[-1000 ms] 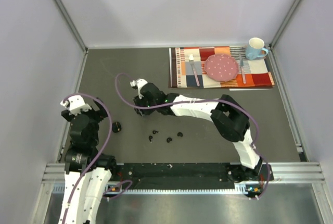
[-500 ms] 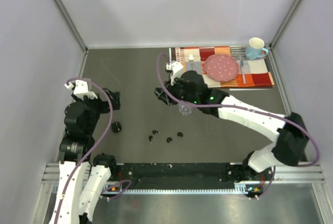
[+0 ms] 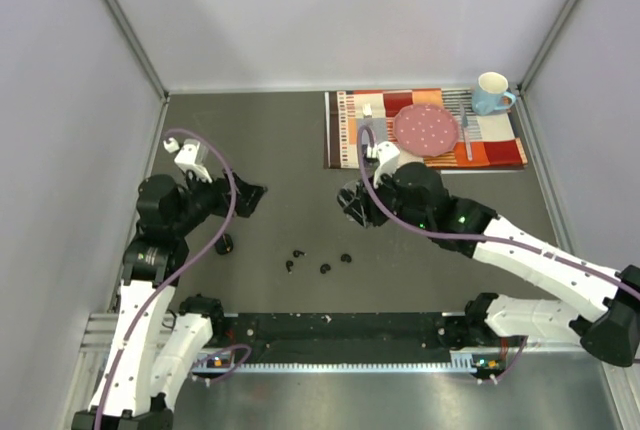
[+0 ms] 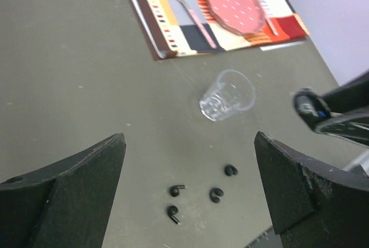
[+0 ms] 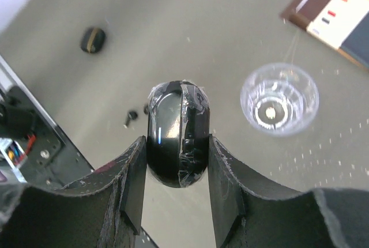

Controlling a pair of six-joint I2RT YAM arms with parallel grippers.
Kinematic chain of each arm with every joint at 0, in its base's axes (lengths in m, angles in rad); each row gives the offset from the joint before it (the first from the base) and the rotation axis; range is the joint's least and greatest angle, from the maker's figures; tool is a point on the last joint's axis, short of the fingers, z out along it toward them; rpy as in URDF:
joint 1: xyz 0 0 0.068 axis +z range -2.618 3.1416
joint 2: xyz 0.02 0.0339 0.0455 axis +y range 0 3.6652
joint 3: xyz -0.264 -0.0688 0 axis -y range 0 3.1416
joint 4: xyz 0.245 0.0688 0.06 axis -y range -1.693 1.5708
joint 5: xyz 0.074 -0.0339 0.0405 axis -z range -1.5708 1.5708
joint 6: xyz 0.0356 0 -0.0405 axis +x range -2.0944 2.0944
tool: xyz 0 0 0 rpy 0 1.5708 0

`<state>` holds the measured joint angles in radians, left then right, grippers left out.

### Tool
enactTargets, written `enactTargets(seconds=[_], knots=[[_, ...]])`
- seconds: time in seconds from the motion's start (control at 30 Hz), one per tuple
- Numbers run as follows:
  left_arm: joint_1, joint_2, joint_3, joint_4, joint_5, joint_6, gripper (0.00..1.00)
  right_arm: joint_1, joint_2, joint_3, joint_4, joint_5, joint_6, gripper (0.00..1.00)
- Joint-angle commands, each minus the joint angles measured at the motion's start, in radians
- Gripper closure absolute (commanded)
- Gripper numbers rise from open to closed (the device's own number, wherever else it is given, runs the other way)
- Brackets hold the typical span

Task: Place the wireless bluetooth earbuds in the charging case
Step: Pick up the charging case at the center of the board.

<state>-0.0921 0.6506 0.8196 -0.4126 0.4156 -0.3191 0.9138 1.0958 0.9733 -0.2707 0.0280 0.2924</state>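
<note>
Currently the right arm [image 3: 520, 250] is stretched from the lower right of the top view toward frame centre, with the forearm low and the wrist angled down over the table [image 3: 260, 140]. The right gripper [image 3: 350, 200] is clamped on a black oval charging case [image 5: 173, 130]. The case is pinched at its sides between both fingers [image 5: 130, 173], is held off the table surface, and its seam is seen running vertically in the right wrist view.

The left arm [image 3: 150, 260] is raised from the lower left of the top view and folded at the elbow, with the wrist turned toward frame centre. The left gripper [image 3: 248, 193] is spread wide, with nothing between its fingers [image 4: 75, 179].

Four earbuds [image 3: 325, 269] are scattered loose on the table at lower centre of the top view, close together and well apart from both grippers. They are also seen at lower centre of the left wrist view.

A second case [image 3: 226, 244] is seen on the table at left, just below the left gripper in the top view and apart from it.

A clear cup [image 4: 228, 95] is seen on the table beside the right gripper, at centre right of the right wrist view. It stands upright.

A striped placemat [image 3: 350, 140] with a red plate [image 3: 426, 129], a fork [image 3: 372, 135] and a blue mug [image 3: 491, 93] is seen at upper right of the top view.
</note>
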Motion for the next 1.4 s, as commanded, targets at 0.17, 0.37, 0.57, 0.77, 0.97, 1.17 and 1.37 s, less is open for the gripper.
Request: enactTargets(seconds=[0.17, 0.37, 0.57, 0.77, 0.97, 1.17, 1.37], knots=[[0.003, 0.067, 0.003, -0.023, 0.360, -0.006, 0.02, 0.089, -0.114, -0.059, -0.091, 0.104, -0.059, 1.00], [0.003, 0.061, -0.045, 0.021, 0.408, -0.121, 0.02, 0.128, -0.108, -0.061, -0.096, 0.213, -0.166, 1.00], [0.003, 0.018, -0.098, 0.031, 0.457, -0.170, 0.02, 0.151, -0.139, -0.119, -0.061, 0.190, -0.277, 1.00], [-0.001, 0.004, -0.129, 0.031, 0.456, -0.184, 0.02, 0.155, -0.209, -0.174, -0.024, 0.220, -0.341, 1.00], [-0.026, 0.024, -0.114, 0.029, 0.414, -0.179, 0.02, 0.154, -0.278, -0.217, -0.019, 0.217, -0.389, 1.00], [-0.070, 0.037, -0.125, 0.018, 0.364, -0.175, 0.02, 0.154, -0.297, -0.248, -0.007, 0.196, -0.467, 1.00], [-0.222, 0.136, -0.062, -0.034, 0.163, -0.130, 0.02, 0.155, -0.309, -0.258, 0.051, 0.190, -0.548, 1.00]])
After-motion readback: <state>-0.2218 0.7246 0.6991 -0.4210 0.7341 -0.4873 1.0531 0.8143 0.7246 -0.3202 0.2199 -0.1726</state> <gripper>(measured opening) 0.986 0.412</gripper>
